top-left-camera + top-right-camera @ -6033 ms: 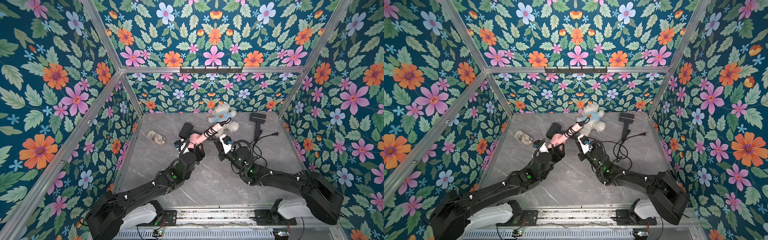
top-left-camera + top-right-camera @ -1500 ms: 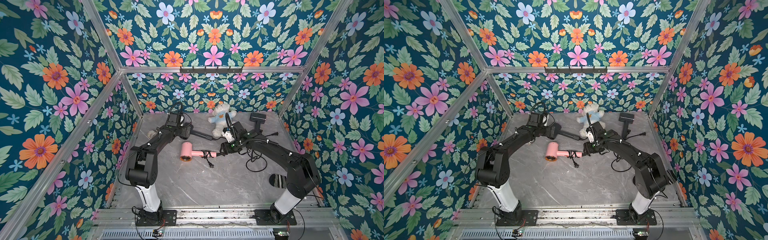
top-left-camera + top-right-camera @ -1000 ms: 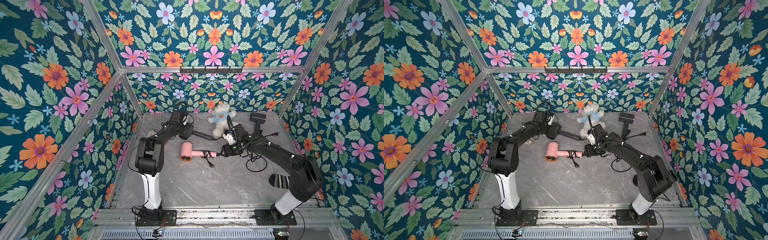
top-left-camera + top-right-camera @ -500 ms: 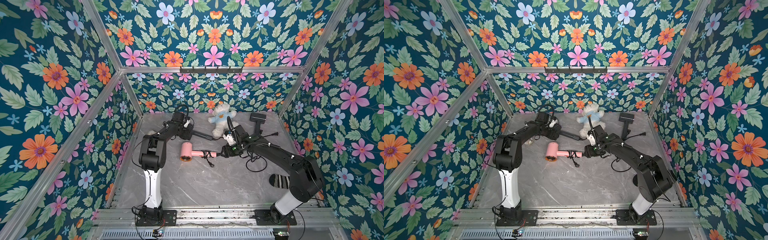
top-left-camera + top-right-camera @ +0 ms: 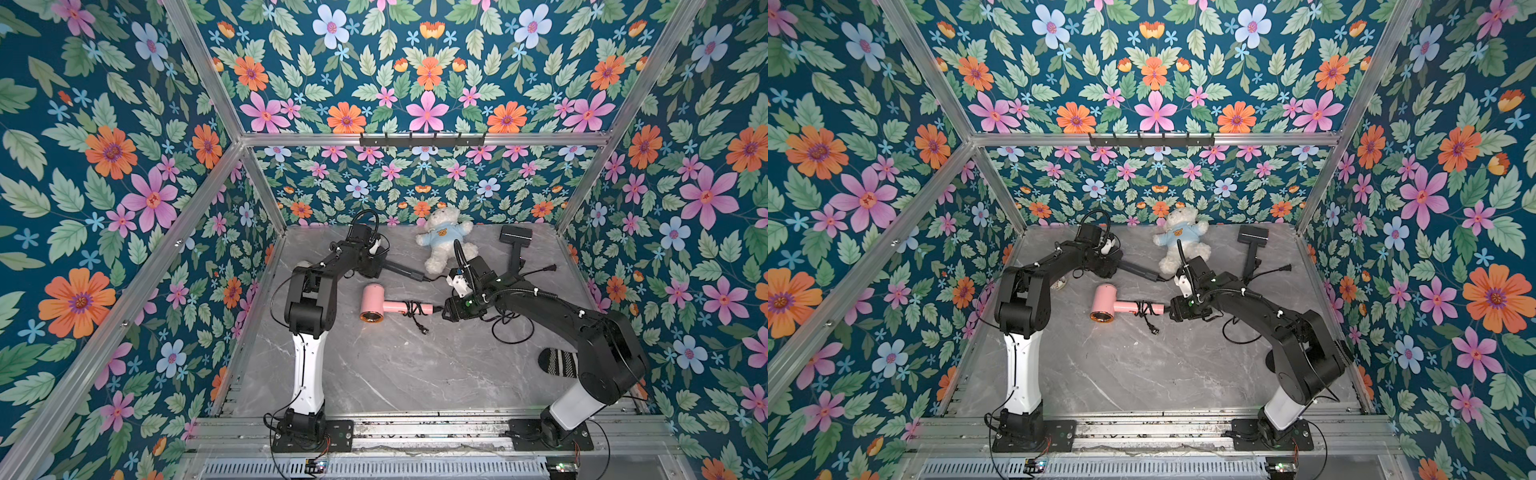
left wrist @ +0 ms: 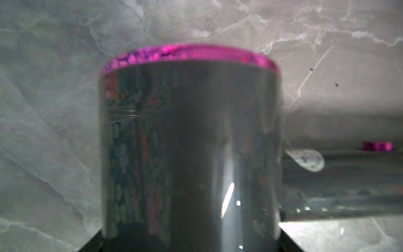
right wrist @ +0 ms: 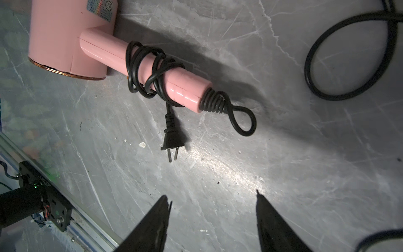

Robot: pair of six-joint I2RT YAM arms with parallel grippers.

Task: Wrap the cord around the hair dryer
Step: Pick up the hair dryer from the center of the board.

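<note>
**Left.** The left arm reaches toward the back of the grey marbled tabletop (image 5: 395,374). The left end effector (image 5: 366,264) sits at the head of a dark dryer (image 5: 405,272), whose handle points right along the tabletop. In the left wrist view the dark dryer's glossy barrel, rimmed in magenta, fills the frame and hides the fingers. The left end effector is mostly open, but whether it grips the barrel cannot be told.

**Centre.** In both top views the dryer (image 5: 380,305), pink, lies on its side in the middle of the tabletop, with its barrel to the left and its handle pointing right. The cord (image 7: 148,69) is coiled in several overlapping turns around the middle of the handle, and a small loop stands out from the handle's end. The plug (image 7: 172,139) trails free of the coils and rests on the tabletop just beside the handle, on the near side. Behind, against the back wall, lies a teddy bear (image 5: 442,245).

**Right.** The right end effector (image 7: 210,194) is near the handle's end and points at it. Its fingers (image 7: 157,218) are apart with nothing between them. A loose cord (image 7: 307,65) loops on the tabletop beside it. Further right are a black T-shaped tool (image 5: 515,237) at the back and a striped sock (image 5: 557,362), partly hidden by the right arm.
</note>
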